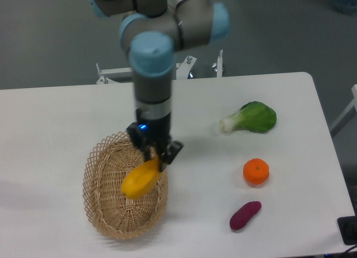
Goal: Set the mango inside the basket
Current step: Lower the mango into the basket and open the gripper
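Pincer (156, 156) clamped on the upper end of the mango (141, 178), hanging tilted over the right half of the basket (99, 212). Well apart on the right: bok choy (251, 118) far, tangerine (256, 171) in the middle, purple sweet potato (245, 215) near. All on a white surface (50, 135); grey floor (50, 40) beyond

A robotics lab: a robot arm (152, 73) bolted on a metal pedestal (150, 60) behind a white table (50, 129), grey floor beyond.
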{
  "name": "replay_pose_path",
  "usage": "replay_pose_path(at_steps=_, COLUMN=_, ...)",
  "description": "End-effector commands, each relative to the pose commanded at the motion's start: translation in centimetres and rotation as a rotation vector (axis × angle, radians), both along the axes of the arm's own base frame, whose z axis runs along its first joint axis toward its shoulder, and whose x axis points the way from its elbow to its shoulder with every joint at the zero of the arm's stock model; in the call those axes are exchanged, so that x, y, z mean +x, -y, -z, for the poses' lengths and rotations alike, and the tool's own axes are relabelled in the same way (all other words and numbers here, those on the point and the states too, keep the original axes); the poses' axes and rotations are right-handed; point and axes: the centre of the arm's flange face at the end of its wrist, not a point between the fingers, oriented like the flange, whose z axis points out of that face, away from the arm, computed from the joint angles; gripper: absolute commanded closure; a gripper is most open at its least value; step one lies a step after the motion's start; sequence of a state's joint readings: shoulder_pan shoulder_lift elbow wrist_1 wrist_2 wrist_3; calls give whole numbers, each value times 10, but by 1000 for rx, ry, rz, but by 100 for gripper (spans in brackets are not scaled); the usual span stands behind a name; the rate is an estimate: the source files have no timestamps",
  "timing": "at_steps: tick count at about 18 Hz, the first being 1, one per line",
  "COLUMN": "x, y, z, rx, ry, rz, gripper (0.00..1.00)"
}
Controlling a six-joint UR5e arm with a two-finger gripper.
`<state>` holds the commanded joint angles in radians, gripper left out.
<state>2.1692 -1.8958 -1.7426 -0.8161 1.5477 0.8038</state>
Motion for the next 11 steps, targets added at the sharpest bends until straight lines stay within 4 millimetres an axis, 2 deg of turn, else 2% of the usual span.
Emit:
replay_pose_path(at_steps=4, x=10, y=-11, z=31, rx=-47, ry=7, rz=32, gripper=73)
replay_pose_path(at_steps=11, x=18, y=-18, z=64, rx=-115, ry=6, rz=103, gripper=69)
